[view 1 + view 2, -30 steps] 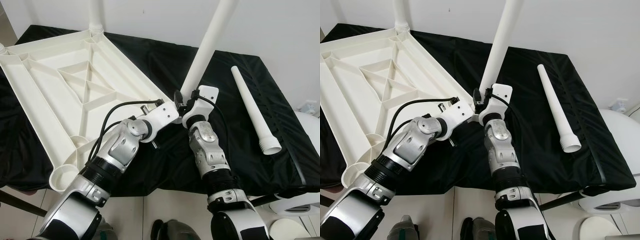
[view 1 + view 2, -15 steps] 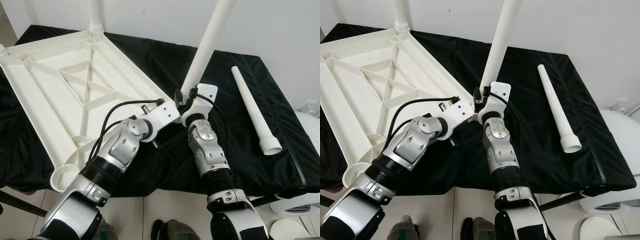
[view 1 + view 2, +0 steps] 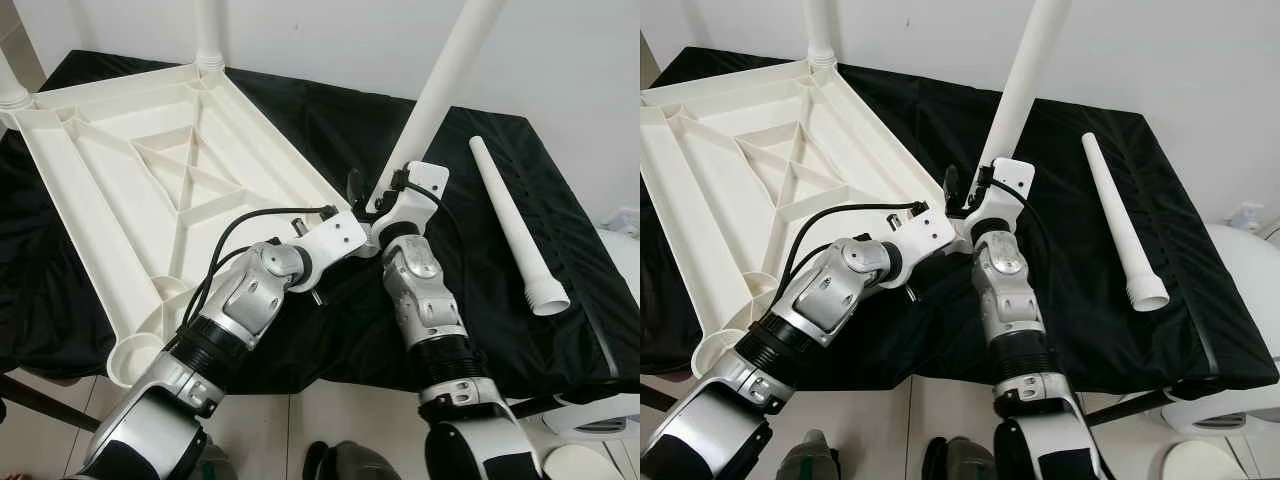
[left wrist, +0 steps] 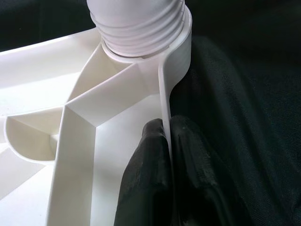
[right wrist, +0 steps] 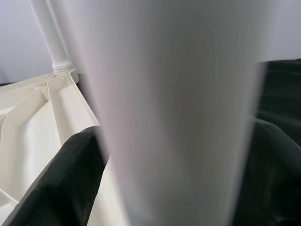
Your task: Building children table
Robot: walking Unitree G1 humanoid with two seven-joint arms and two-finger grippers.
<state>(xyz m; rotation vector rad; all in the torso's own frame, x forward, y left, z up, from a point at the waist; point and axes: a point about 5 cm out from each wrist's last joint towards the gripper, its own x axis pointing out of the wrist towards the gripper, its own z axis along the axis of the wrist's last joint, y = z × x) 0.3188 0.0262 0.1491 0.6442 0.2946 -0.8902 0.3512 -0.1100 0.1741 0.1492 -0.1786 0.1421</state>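
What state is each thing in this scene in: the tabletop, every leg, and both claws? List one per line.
Tabletop: upside down on the black cloth, ribs up.
Far corner legs: standing in their sockets.
Near leg: upright, threaded end in its corner socket.
Spare leg: lying loose on the cloth.
Left claw: shut on the tabletop's rim.
Right claw: open around the near leg.

A counter [image 3: 470, 330] draped in black cloth [image 3: 330, 135] fills the area ahead. An upturned white plastic tabletop [image 3: 150, 190], ribbed underside up, lies across its left half and overhangs the near edge. A loose white table leg [image 3: 510, 220] lies on the cloth at the right.
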